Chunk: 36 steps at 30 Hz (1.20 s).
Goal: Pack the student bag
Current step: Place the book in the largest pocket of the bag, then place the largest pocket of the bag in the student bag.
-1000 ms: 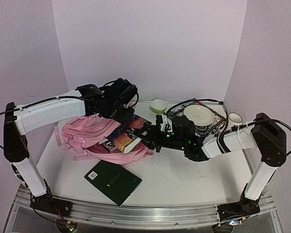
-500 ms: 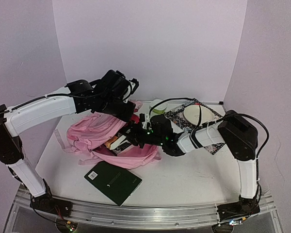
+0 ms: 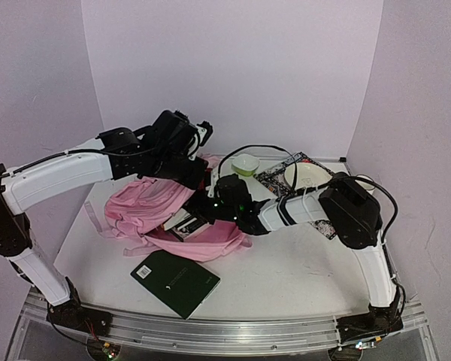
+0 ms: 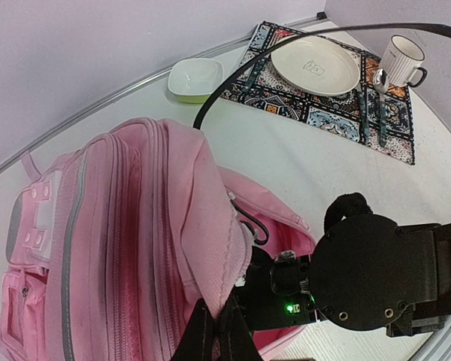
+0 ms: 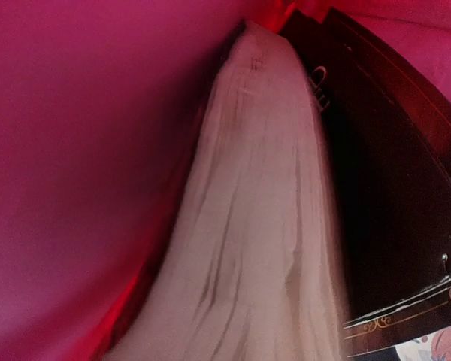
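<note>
From above, the student bag lies on the left half of the worktop, with its mouth turned to the right and a book sticking partly out of it. A dark green book lies flat on the near side, just apart from the bag. The left arm reaches over the bag from the left. The right arm stretches across from the right, and its tip goes into the bag's mouth. That view hides both grips. The left wrist view shows the left fingers closed narrow, pinching the rim of the bag's opening and holding the pink fabric up. Only this view shows the far right things plainly: a pale green bowl, then a patterned mat carrying a white plate, a mug and a spoon. The right wrist view looks inside the bag, with red-pink lining on the left, the book's white page edge in the middle and its dark cover on the right. The right fingers appear in no view, so I cannot tell how far open they are or whether they touch the book.
</note>
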Tool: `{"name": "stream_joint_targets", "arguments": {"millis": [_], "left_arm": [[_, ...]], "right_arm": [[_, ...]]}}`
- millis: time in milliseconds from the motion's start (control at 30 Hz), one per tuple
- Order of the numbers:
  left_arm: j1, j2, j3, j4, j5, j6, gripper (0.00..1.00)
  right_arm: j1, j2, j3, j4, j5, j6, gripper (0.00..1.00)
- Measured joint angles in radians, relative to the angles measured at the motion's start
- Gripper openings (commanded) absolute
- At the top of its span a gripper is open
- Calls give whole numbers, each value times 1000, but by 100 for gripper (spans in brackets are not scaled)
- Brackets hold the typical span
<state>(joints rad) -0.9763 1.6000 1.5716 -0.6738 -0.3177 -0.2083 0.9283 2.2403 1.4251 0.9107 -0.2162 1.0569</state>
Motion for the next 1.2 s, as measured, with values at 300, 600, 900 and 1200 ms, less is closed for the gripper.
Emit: {"name": "stream_joint_targets", "arguments": {"millis": [300, 600, 900, 1200], "left_arm": [[21, -28, -95, 101, 18, -29, 0], [53, -36, -212, 207, 93, -90, 9], [70, -20, -292, 248, 148, -150, 68], [77, -176, -397, 210, 154, -244, 93]], "right_arm": [[-3, -112, -83, -104, 1, -119, 91], [-3, -392, -329, -221, 35, -256, 97], [-2, -624, -457, -475, 110, -441, 98], [33, -785, -534, -636, 152, -556, 98]]}}
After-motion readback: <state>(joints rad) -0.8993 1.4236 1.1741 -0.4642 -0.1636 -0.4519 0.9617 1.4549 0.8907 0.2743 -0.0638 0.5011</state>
